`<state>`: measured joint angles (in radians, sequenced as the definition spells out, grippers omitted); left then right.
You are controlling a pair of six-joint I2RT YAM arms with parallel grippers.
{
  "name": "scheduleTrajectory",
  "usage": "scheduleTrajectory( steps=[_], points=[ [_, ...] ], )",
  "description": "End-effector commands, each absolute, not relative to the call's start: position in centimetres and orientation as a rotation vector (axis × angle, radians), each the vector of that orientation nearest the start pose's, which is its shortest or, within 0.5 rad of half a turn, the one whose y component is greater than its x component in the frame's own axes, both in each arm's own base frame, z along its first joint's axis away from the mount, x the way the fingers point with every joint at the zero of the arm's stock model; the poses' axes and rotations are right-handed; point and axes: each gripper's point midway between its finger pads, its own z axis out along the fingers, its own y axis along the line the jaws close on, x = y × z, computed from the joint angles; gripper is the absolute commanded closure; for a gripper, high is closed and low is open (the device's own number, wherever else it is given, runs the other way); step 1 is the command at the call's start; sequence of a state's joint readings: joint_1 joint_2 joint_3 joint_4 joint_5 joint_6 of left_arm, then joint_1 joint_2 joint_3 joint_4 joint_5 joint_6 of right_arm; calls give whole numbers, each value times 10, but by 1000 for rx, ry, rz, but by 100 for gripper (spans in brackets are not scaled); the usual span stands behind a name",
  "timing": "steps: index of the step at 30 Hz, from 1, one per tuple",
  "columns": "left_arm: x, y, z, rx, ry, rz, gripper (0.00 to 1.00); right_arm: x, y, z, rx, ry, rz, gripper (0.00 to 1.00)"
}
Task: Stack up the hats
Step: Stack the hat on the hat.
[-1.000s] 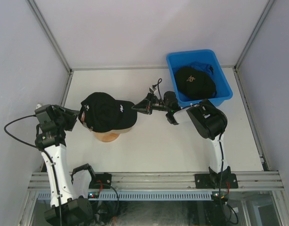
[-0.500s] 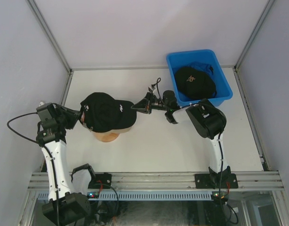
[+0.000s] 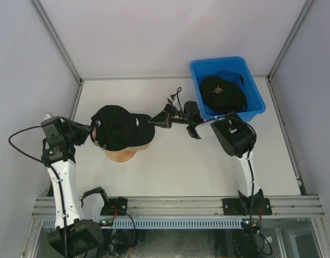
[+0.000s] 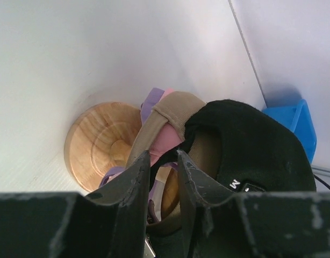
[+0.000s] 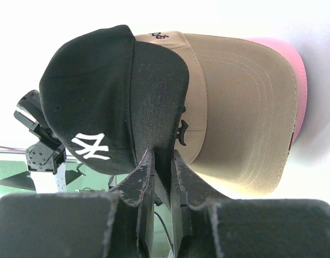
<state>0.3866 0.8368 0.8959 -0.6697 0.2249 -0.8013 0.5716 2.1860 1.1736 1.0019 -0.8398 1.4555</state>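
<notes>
Flanking the back: left gripper (image 4: 162,157) has a finger on either side of the rear band of the black cap (image 3: 119,128), with a narrow gap; I cannot tell whether it is pinching.
Cap axis: band to brim, running straight ahead of the left gripper toward the right one.
Stack: black cap sits over the tan cap (image 5: 235,107) and pink cap (image 5: 302,91) on the wooden stand (image 4: 100,142).
Brim end: right gripper (image 5: 160,155) is clamped on the black brim edge-on, with the cap directly ahead of it.

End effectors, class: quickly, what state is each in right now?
Left end effector: straddles rear edge of the black fabric baseball cap; grip cannot be told.
Right end effector: closed on that cap's brim.
</notes>
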Motion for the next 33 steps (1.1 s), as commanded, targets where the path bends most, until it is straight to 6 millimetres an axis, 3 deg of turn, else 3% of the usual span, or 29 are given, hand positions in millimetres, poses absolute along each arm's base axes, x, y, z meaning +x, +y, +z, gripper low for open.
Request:
scheduleTrajectory(
  steps=[1, 12, 22, 33],
  points=[
    [271, 30, 219, -1060, 1912, -497, 70, 349, 418, 141, 4, 2123, 2044, 97],
    [264, 33, 197, -1069, 2010, -423, 78, 348, 423, 140, -1, 2131, 2049, 97],
    [263, 39, 201, -1069, 1995, -378, 97, 350, 425, 139, -13, 2145, 2028, 97],
    [231, 78, 215, -1221, 1972, -50, 100, 351, 418, 123, 16, 2201, 1965, 100]
  ],
)
